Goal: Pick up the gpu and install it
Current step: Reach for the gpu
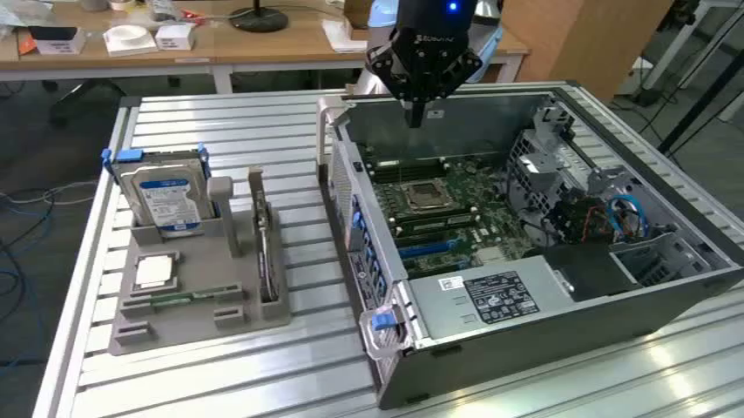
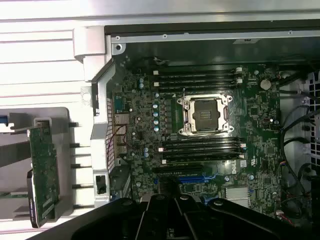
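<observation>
1. The computer case (image 1: 558, 344) lies open on its side on the ribbed metal tabletop (image 1: 233, 122), filling the exterior view from the centre out to 4 o'clock.
2. Inside the case, the green main board (image 1: 465, 187) lies flat on the case floor, with the square processor socket (image 1: 421, 197) near its middle and long dark memory slots on either side of the socket.
3. At 6 o'clock from the board sits the grey power box (image 1: 489, 296) with a black-and-white label. At 3 o'clock a metal cage holds a loop of blue cable (image 1: 628, 213).
4. A grey moulded holder (image 1: 198, 318) rests on the tabletop at 9 o'clock from the case, just beside it but apart.
5. In the holder, a hard drive (image 1: 166, 196) with a blue label stands upright at the far end. A square processor chip (image 1: 155, 270) lies flat in a pocket nearer the camera, and a narrow memory stick (image 1: 174, 299) lies flat just below that.
6. The gpu (image 2: 44, 172) stands on its long edge in the slot along the holder's case-facing side — untouched, outside the case.
7. The hand (image 1: 415, 117) hangs over the main board near the socket, well apart from the gpu — its fingers are pressed together on nothing.
</observation>
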{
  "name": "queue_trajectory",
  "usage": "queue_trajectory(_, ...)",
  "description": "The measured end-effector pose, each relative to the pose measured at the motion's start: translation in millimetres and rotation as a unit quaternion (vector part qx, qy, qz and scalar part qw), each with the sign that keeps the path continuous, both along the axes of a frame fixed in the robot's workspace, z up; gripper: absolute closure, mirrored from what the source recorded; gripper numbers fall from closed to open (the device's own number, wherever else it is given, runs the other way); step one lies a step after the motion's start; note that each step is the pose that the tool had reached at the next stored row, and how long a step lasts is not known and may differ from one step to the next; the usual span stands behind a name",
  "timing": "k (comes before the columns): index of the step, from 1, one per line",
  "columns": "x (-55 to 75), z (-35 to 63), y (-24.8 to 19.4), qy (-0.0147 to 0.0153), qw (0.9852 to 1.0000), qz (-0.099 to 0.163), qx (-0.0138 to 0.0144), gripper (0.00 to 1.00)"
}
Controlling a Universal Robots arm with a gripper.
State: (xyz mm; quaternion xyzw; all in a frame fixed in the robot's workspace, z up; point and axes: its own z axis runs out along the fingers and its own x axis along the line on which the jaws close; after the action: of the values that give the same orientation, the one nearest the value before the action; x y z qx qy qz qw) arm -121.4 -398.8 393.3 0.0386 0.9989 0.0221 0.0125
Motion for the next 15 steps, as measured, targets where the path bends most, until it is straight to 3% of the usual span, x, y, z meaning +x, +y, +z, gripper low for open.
queue_trajectory(15, -5.8, -0.1, 0.0, 0.0, 1.0, -0.002, 0.0, 0.89)
